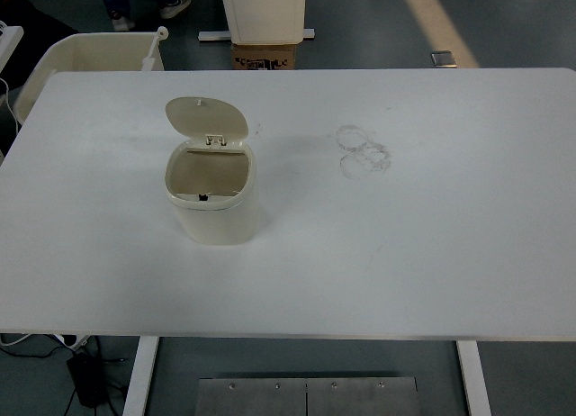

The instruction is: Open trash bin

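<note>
No fingers, hands or arms of the robot show anywhere over the table, so their state cannot be told. The cream trash bin [212,200] stands upright on the white table [405,254], left of centre, at about nine o'clock from the table's middle. Its lid [207,117] is swung up and back, hinged at the bin's twelve o'clock side, and the inside is open to view. Faint ring marks [364,151] lie at the bin's two o'clock, well apart. Beyond the far edge, a white tub [85,58] sits at eleven o'clock and a cardboard box [265,56] at twelve.
</note>
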Robot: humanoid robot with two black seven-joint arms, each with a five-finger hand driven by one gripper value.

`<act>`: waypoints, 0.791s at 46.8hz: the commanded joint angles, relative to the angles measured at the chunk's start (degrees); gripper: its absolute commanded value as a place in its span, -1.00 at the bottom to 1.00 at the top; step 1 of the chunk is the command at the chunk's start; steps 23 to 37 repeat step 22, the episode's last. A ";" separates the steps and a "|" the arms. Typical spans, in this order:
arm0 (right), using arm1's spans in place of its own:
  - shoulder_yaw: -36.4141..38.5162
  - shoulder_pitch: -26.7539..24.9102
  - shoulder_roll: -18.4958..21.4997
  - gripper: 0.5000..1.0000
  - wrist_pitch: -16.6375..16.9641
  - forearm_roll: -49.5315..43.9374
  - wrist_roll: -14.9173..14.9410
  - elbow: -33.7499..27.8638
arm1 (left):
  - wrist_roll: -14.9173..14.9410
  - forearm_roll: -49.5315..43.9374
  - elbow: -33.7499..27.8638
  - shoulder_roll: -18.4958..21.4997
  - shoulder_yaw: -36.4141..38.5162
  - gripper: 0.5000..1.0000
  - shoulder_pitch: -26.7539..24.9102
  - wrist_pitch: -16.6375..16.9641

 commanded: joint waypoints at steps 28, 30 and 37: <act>0.09 0.00 0.00 0.97 0.00 0.00 0.09 0.01 | -0.07 -1.89 3.04 -5.58 -3.65 1.00 7.64 0.42; 0.09 0.00 0.00 0.97 0.00 0.00 0.09 0.01 | -0.07 -1.89 3.04 -5.58 -3.65 1.00 7.64 0.42; 0.09 0.00 0.00 0.97 0.00 0.00 0.09 0.01 | -0.07 -1.89 3.04 -5.58 -3.65 1.00 7.64 0.42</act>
